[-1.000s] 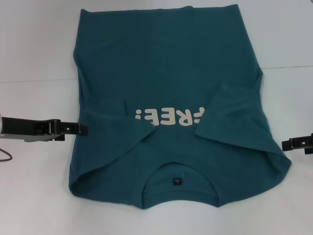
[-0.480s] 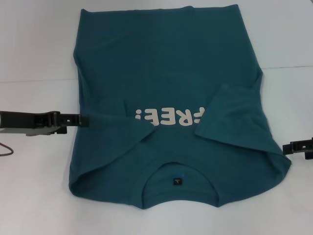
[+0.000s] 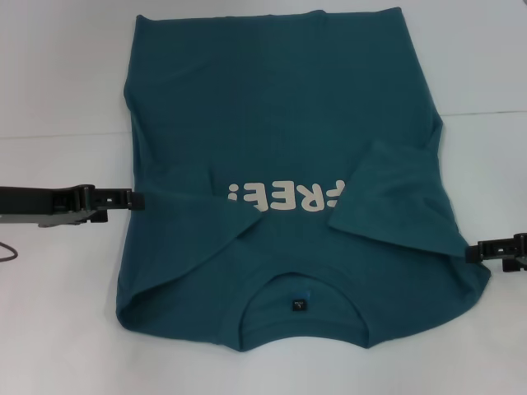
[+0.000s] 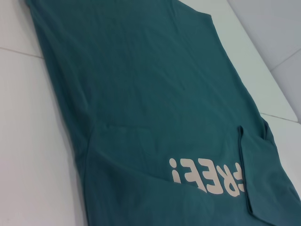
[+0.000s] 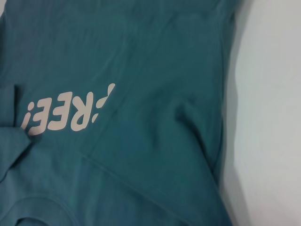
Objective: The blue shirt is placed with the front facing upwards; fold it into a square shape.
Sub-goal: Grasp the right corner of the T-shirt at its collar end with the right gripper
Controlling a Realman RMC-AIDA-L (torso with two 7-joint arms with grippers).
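Note:
The blue shirt [image 3: 280, 123] lies flat on the white table, collar nearest me, hem at the far edge. Its white "FREE!" lettering [image 3: 284, 196] reads upside down, and a small dark neck label [image 3: 298, 304] shows inside the collar. Both sleeves are folded inward over the chest, one on the left [image 3: 189, 222] and one on the right [image 3: 395, 197]. My left gripper [image 3: 138, 199] is at the shirt's left edge, level with the lettering. My right gripper [image 3: 471, 251] touches the right edge near the shoulder. Each wrist view shows only the shirt [image 4: 155, 94] [image 5: 141, 70], its lettering [image 4: 207, 176] [image 5: 66, 113] and the white table beside it.
The white table [image 3: 58, 74] extends on both sides of the shirt, with a faint seam line running across it. A thin cable [image 3: 6, 251] loops at the left edge below my left arm.
My left gripper has risen slightly along the shirt's left edge and drawn back a little. My right gripper has moved inward to the shirt's right edge. The shirt itself has not shifted.

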